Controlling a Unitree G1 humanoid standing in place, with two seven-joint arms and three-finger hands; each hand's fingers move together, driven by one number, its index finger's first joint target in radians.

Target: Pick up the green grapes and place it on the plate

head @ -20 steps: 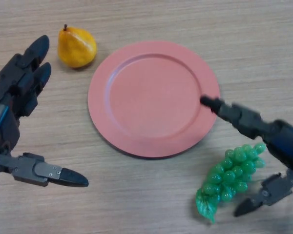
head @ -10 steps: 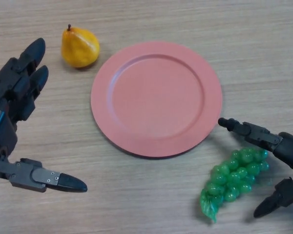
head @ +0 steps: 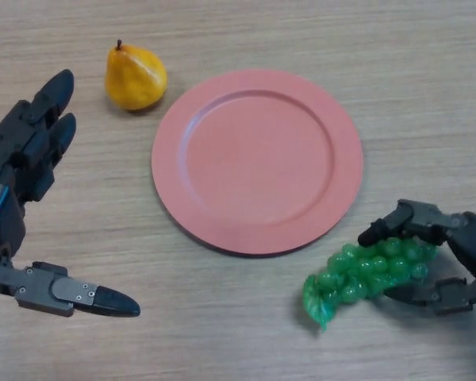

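Just below the plate [head: 257, 159]'s right rim, the right hand [head: 444, 258] pinches the green grapes [head: 369, 270]; light, lumpy, likely slippery, best gripped mid-cluster. Left hand [head: 24, 171] is relaxed.

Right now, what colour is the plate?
Salmon pink plate, seen in the head view.

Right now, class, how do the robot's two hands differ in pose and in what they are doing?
The left hand is open with straight fingers and holds nothing; the right hand is curled round the green grapes. The left hand is beside the plate, below the pear; the right hand is at the plate's lower right. Both are black.
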